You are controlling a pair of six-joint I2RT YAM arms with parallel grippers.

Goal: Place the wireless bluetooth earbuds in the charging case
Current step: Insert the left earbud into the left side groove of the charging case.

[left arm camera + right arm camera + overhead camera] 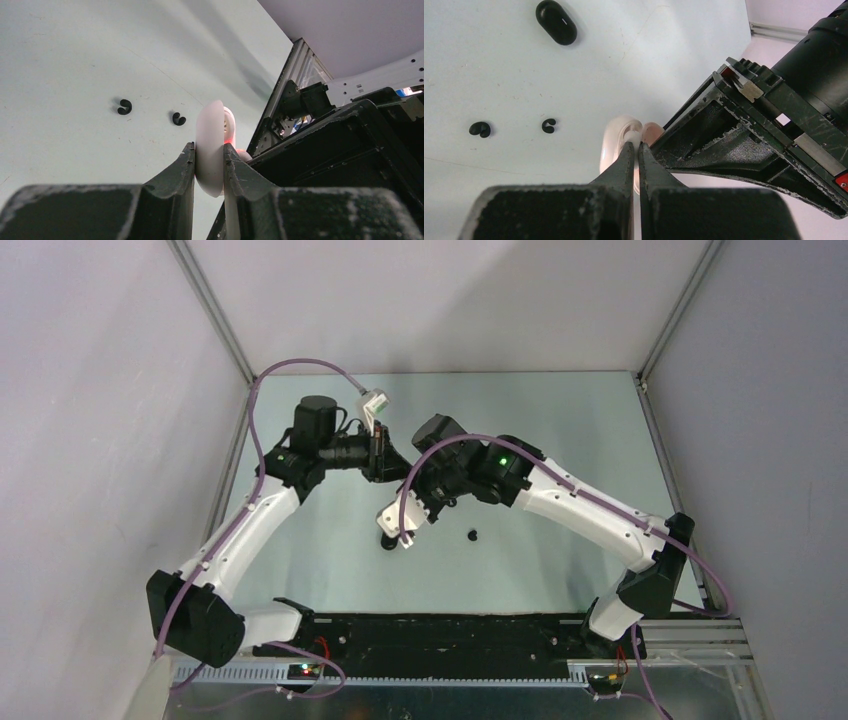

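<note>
The left arm's fingers (209, 148) stand narrow and clamp a white glossy oval case (210, 165) by its two flat sides, so the case sits upright and edge-on between them, with a small red glow on its right face; on the pale green desk (65, 55) beyond it lie two small black curled things, well apart from the white case; in the right wrist view, from the left, a tiny black curled earbud (480, 129) lies on the desk, and a second tiny black earbud (549, 125) lies near it on the right, not touching; farther away and a little to the right lies a small glossy black oval charging case (556, 21), flat on the desk, alone, well apart from both arms and from the two earbuds; next to the right comes the white case again, and the right arm's fingers (635, 145) are closed together with only a thin slit between them; their tips reach the rim of the white case, where a small white rounded part shows, but I cannot tell if they pinch it; on the far right the left arm's black fingers come in diagonally and meet the same case.
</note>
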